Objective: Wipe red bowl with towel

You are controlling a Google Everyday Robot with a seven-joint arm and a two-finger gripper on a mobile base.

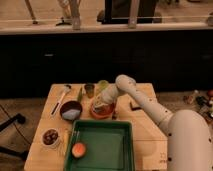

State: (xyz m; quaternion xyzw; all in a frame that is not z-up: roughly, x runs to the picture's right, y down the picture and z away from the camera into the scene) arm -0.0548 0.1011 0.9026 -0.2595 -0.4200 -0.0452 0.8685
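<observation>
Red bowl [102, 114] sits near the middle of the wooden counter [145, 131], just behind the green tray [102, 142]. The arm [145, 102] reaches in from the right and bends down over it, so the gripper [101, 103] hangs at the bowl's rim. A pale bunch under it may be the towel [98, 107]. Whether the jaws are open or closed cannot be told. Left of the red bowl stands a dark bowl [71, 110] with something pale inside. Behind are a cup [89, 89] and a green cup [103, 84]. An orange fruit [78, 149] lies in the tray's near-left corner, and a small dish [50, 137] sits left of the tray.
</observation>
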